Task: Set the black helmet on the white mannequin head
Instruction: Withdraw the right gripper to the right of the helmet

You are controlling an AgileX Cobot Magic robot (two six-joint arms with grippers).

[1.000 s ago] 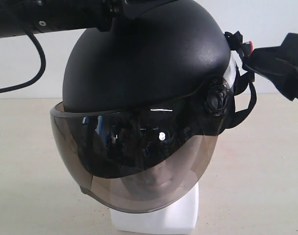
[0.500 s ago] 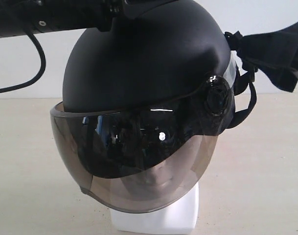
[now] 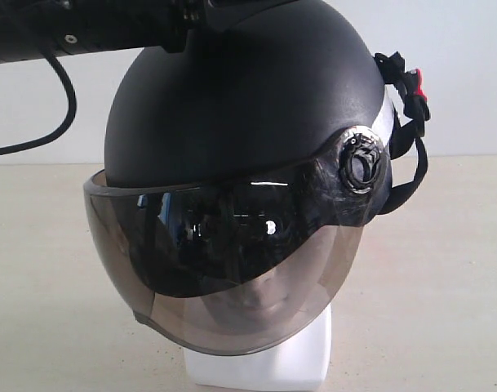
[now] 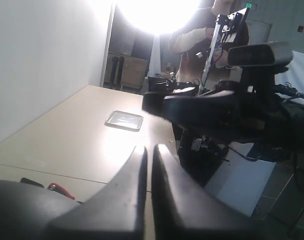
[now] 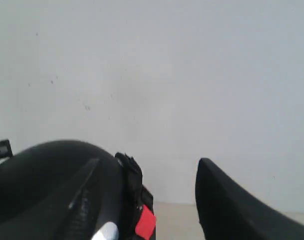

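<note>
Rigid, slick-shelled black helmet (image 3: pixel 240 106) on white mannequin head (image 3: pixel 268 359) was judged best held at strap (image 3: pixel 413 167), under the pinched-together left gripper (image 4: pixel 148 150), beside the spread-apart right gripper (image 5: pixel 149 164).

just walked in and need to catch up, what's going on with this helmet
The black helmet sits on the white mannequin head, its tinted visor down over the face. The left gripper hangs by the helmet's crown, jaws all but shut with nothing seen between them. The right gripper is outside the exterior view. Its wrist camera shows the jaws open and empty beside the helmet's strap buckle.
</note>
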